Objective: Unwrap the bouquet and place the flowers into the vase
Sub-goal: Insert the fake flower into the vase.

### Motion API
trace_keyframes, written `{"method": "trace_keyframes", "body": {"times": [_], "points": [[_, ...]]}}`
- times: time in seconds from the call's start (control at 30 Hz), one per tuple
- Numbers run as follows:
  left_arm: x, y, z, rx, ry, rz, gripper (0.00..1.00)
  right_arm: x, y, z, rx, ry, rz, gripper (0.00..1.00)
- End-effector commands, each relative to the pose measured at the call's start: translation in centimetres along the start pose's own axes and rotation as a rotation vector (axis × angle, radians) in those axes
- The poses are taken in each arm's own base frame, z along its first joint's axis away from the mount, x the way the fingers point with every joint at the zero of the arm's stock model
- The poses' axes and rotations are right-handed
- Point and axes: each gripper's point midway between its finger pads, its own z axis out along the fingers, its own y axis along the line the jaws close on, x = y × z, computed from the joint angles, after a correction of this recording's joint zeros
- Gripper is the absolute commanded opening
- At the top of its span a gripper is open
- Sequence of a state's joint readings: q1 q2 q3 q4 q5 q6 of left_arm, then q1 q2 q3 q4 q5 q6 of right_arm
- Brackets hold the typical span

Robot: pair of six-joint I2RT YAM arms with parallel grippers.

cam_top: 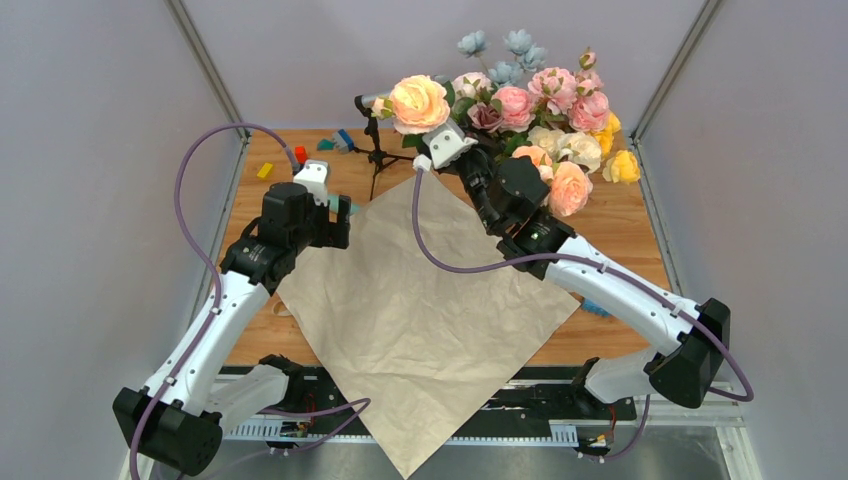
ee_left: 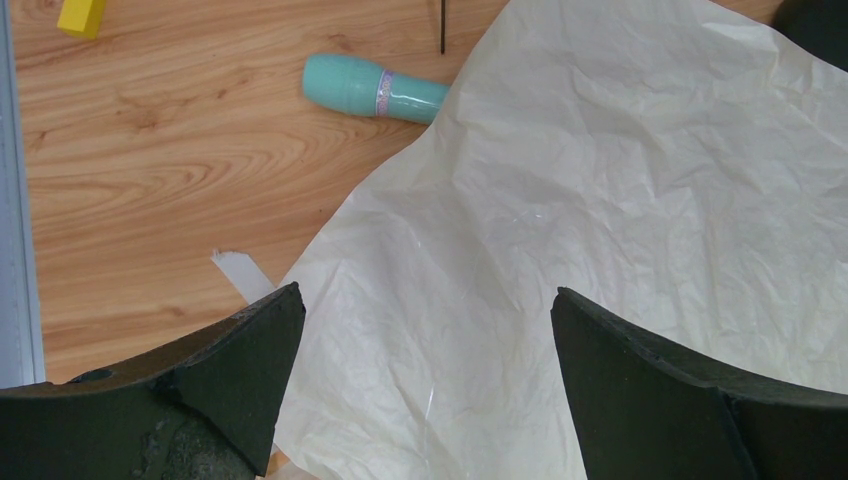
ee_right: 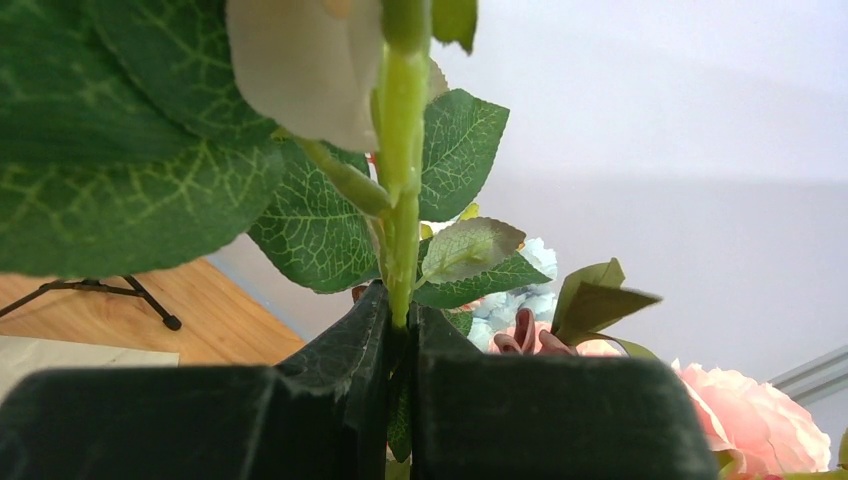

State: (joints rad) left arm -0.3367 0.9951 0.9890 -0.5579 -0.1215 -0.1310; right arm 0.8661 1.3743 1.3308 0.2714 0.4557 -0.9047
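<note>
Wood-grain tabletop (cam_top: 625, 225) under grey walls. Beyond the flattened, crinkled paper (cam_top: 420, 300), the right gripper (ee_right: 400, 325) pinches the smooth green stem (ee_right: 402, 200) of a peach rose (cam_top: 418, 102). Best to hold it upright and lower it slowly among the soft standing blooms (cam_top: 560, 105); the vase is hidden. The left gripper (ee_left: 425, 310) gapes over the paper's left edge.

Beige paper (cam_top: 420, 300), teal tube (ee_left: 375, 88), pink and peach flowers (cam_top: 515, 105), wood-grain table (cam_top: 620, 225).

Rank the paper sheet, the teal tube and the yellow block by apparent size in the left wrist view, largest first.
1. paper sheet
2. teal tube
3. yellow block, though the frame edge cuts it off, so its full size is unsure.
</note>
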Motion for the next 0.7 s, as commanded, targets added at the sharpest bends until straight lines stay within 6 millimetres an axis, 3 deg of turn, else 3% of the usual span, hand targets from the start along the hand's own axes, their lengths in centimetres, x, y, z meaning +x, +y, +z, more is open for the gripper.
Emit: {"method": "trace_keyframes", "body": {"times": [0.0, 0.67], "points": [[-1.0, 0.3, -0.2, -0.008, -0.044, 0.004, 1.0, -0.4, -2.1, -0.4, 0.06, -0.01, -0.041, 0.0], [-1.1, 0.2, -0.3, -0.003, -0.048, 0.004, 1.0, -3.4, -2.9, -1.4, -0.035, -0.053, 0.013, 0.0]]}}
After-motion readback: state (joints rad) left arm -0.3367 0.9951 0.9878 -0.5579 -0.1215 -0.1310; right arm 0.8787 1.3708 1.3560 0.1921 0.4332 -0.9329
